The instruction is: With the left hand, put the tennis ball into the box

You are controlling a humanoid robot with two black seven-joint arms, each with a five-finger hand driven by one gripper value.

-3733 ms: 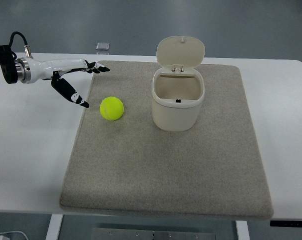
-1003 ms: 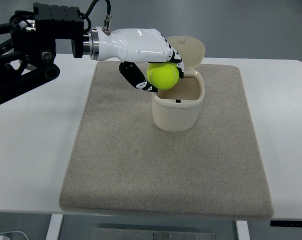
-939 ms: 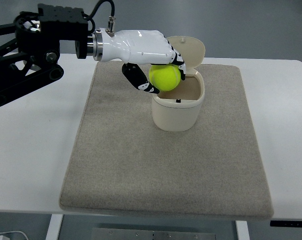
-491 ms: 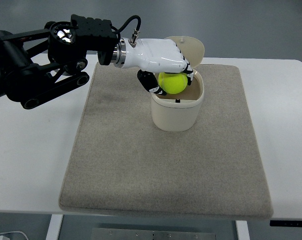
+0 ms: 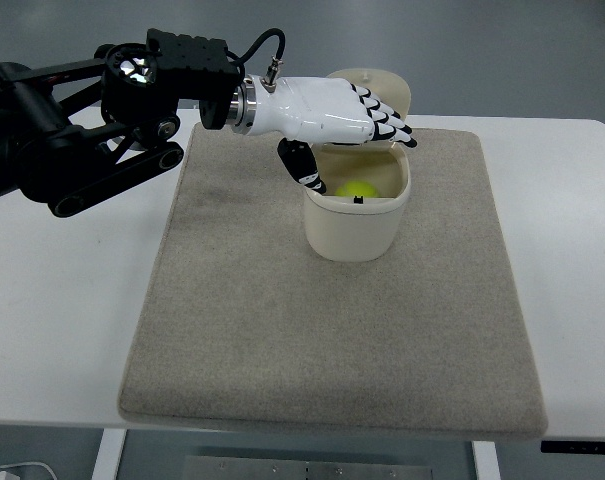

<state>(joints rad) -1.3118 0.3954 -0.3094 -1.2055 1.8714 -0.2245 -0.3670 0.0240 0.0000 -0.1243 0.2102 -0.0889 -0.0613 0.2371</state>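
Observation:
The yellow-green tennis ball [image 5: 358, 188] lies inside the cream box [image 5: 354, 222], down near its bottom, partly hidden by the rim. The box stands on the grey mat with its hinged lid [image 5: 382, 88] tipped up behind it. My left hand [image 5: 354, 132] hovers over the box's opening, white with black-tipped fingers [image 5: 394, 124] stretched out flat and the thumb [image 5: 304, 168] hanging down at the left rim. It is open and holds nothing. Its black arm [image 5: 92, 120] comes in from the left edge.
A grey mat [image 5: 282, 320] covers the middle of the white table [image 5: 52, 310]. The table's front edge runs along the bottom of the picture. The right arm does not show.
The left hand, which held the ball over the box half a second ago, has spread its fingers. The ball has dropped into the box.

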